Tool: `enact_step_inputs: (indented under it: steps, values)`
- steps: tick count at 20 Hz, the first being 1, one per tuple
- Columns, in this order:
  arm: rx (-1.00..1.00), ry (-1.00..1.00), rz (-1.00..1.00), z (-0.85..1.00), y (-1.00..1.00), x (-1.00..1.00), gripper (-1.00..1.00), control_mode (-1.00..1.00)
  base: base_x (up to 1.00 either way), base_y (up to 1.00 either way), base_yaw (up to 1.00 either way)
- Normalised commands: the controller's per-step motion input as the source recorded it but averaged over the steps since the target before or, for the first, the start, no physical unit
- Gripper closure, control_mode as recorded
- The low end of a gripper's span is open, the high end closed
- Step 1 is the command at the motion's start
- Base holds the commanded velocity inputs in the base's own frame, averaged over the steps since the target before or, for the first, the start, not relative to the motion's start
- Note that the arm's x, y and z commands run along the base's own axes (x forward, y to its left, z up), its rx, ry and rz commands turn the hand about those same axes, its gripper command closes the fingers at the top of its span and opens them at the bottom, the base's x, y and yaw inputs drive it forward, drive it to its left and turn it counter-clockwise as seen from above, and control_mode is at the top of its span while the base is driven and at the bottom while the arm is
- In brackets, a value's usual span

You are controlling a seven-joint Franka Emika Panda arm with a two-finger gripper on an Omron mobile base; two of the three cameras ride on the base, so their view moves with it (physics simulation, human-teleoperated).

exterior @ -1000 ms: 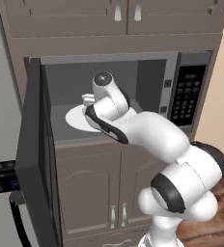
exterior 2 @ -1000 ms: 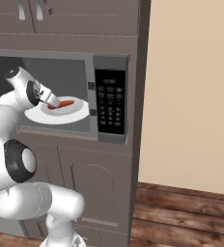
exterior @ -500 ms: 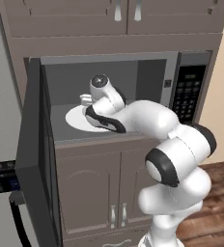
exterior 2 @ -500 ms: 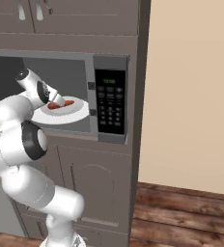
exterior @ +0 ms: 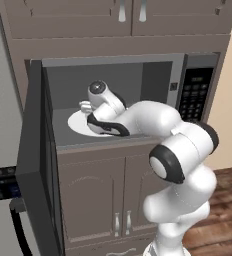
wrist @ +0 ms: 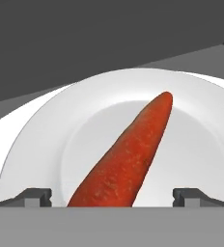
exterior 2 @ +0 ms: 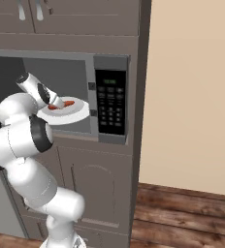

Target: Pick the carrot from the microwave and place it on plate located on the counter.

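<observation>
The carrot point(wrist: 128, 157) lies on a small dish point(wrist: 32, 144) inside the microwave point(exterior 2: 109, 63), and the dish rests on the white turntable point(exterior: 78, 122). In the hand view the carrot's thick end sits between the two fingertips point(wrist: 34, 197), while its tapered end points away toward the cavity's back wall. The gripper point(wrist: 111, 198) is spread wide, one fingertip on each side of the carrot, neither touching it. The arm reaches into the cavity over the turntable. The microwave door point(exterior: 35, 165) stands swung out to the left. The keypad panel point(exterior 2: 109, 104) is right of the cavity.
</observation>
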Motion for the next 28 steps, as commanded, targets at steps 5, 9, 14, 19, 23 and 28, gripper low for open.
enact_step_inputs:
  steps: [5, 9, 14, 19, 23, 28]
  values:
    - [0.0, 0.0, 0.0, -0.24, 0.0, 0.14, -1.0, -1.0, 0.0, 0.0, 0.0]
    - [0.0, 0.0, 0.0, -0.1, 0.0, 0.06, 1.0, -1.0, 0.0, 0.0, 0.0]
    - [0.0, 0.0, 0.0, 0.0, 0.0, 0.0, 1.0, -1.0, 0.0, 0.0, 0.0]
    - [0.0, -0.08, 0.08, 0.04, -0.19, -0.43, 1.0, -1.0, 0.0, 0.0, 0.0]
    - [0.0, -0.12, 0.2, 0.26, -0.43, -0.99, 1.0, -1.0, 0.0, 0.0, 0.0]
    - [0.0, 0.01, 0.19, 0.58, -0.64, -0.97, 1.0, -1.0, 0.0, 0.0, 0.0]
